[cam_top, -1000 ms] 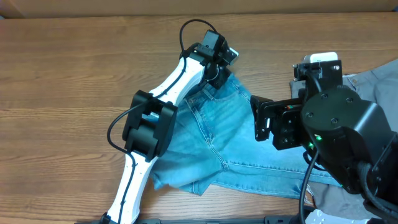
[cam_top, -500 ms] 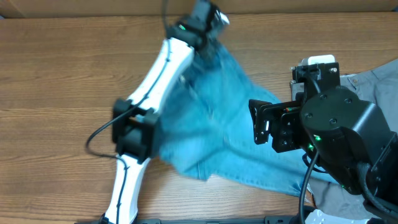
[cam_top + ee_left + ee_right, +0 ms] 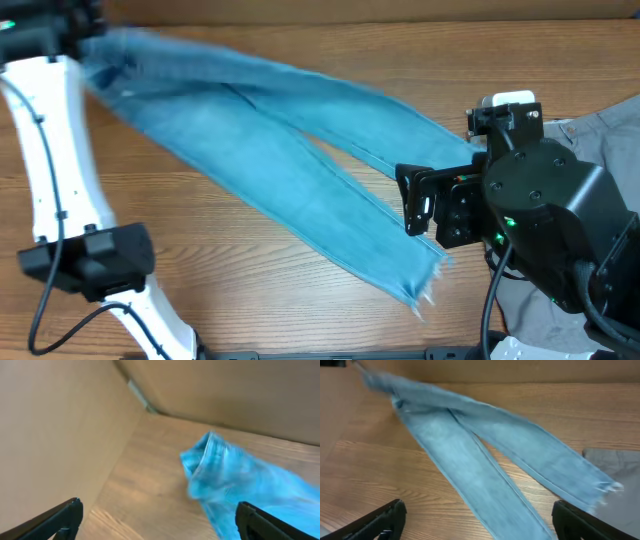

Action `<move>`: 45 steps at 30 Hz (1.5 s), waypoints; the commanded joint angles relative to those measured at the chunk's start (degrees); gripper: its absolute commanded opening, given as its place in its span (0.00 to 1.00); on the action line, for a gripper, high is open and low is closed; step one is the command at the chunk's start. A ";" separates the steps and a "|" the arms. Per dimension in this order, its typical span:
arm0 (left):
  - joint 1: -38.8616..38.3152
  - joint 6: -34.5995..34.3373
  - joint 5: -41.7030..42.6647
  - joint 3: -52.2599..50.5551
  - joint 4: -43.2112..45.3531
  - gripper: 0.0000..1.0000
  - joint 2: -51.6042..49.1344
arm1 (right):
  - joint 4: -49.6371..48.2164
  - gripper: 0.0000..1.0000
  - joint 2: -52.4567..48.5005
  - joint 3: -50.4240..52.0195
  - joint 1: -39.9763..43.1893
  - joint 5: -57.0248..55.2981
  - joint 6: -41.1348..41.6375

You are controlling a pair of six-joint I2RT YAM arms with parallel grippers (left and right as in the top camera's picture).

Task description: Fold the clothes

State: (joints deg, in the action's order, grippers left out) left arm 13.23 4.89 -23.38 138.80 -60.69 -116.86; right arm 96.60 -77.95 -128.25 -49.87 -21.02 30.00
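The light-blue jeans (image 3: 280, 140) lie stretched across the table, waist at the far left and frayed hems (image 3: 425, 290) near the right arm. My left gripper (image 3: 70, 18) is at the far left corner, blurred. In the left wrist view the left gripper (image 3: 157, 510) is open, and the bunched waist of the jeans (image 3: 225, 475) lies just ahead of it, not between the fingers. My right gripper (image 3: 408, 203) hovers open over the leg ends, with both legs of the jeans (image 3: 470, 450) below the right gripper (image 3: 478, 507). Grey trousers (image 3: 610, 130) lie at the right edge.
A cardboard wall (image 3: 350, 10) runs along the back of the table and another wall (image 3: 60, 420) stands at the left corner. The left arm's elbow (image 3: 90, 260) hangs over the front left. The grey trousers (image 3: 615, 460) lie partly under the right arm.
The left arm swung from the middle to the far left corner, pulling the bunched jeans out to full length, and its jaws opened. The right arm stayed put.
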 commanded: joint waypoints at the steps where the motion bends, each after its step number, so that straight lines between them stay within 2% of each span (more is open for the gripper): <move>1: 2.03 -3.23 9.88 0.46 -0.92 1.00 4.22 | -0.02 1.00 0.11 -0.76 0.13 0.13 0.28; 8: 4.48 -3.19 13.27 0.46 -4.39 1.00 8.55 | -0.04 1.00 0.11 -0.76 0.13 0.15 0.28; 14: 4.37 -3.13 19.39 0.48 -8.07 1.00 12.52 | -0.44 1.00 -0.26 -0.76 0.13 0.48 0.28; 23: 4.48 -2.14 19.96 0.46 -20.06 1.00 16.50 | -1.40 1.00 -4.57 -0.76 0.13 4.15 0.28; 29: 4.42 -2.34 25.99 -1.90 -23.93 1.00 16.26 | -1.53 1.00 -11.04 -0.72 0.13 6.84 3.28; 37: 4.48 -2.29 22.95 -9.01 -21.29 1.00 14.62 | -0.15 1.00 -22.69 -0.04 0.63 12.13 3.26; 45: 4.48 -2.29 22.80 -9.62 -20.94 1.00 13.14 | -0.17 0.99 -35.08 3.89 6.56 19.06 -0.44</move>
State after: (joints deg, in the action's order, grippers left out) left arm 17.37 2.90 -0.21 129.32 -81.91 -103.31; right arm 96.51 -109.89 -126.08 -45.78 -4.93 31.79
